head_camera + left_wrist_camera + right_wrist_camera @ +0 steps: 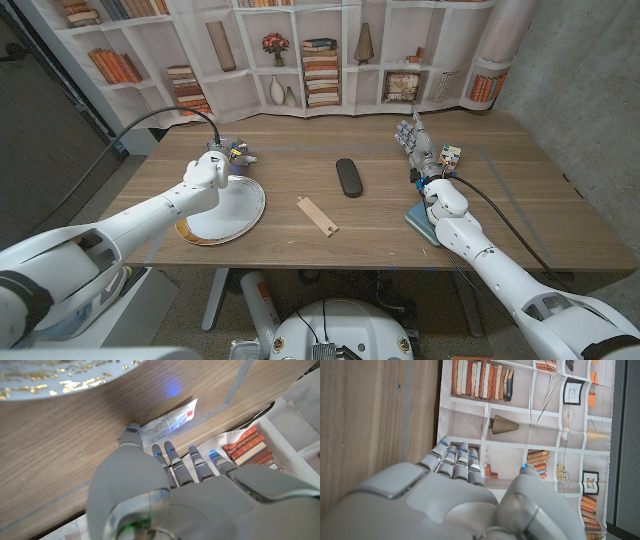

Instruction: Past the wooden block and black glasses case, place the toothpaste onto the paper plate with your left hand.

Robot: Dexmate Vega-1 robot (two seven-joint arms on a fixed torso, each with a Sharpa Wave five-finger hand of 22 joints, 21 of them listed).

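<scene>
The toothpaste (236, 155) lies on the table just beyond the far rim of the paper plate (250, 212). In the left wrist view it shows as a white printed pack (169, 419) with a red patch, next to the gold-flecked plate rim (50, 382). My left hand (208, 172) is low at the table beyond the plate's far edge with its thumb and fingers open on either side of the toothpaste. Its thumb tip (132, 431) touches the pack's end, and nothing is gripped. The wooden block (317, 215) and the black glasses case (348, 177) lie mid-table. My right hand (414, 135) points level toward the backdrop, fingers apart and holding nothing.
A teal pad (418, 222) lies under my right forearm near the front edge. A small colourful box (450, 155) sits beside my right wrist. A black cable (150, 118) arcs from my left hand off the table's left side. A bookshelf backdrop (320, 50) stands behind the table.
</scene>
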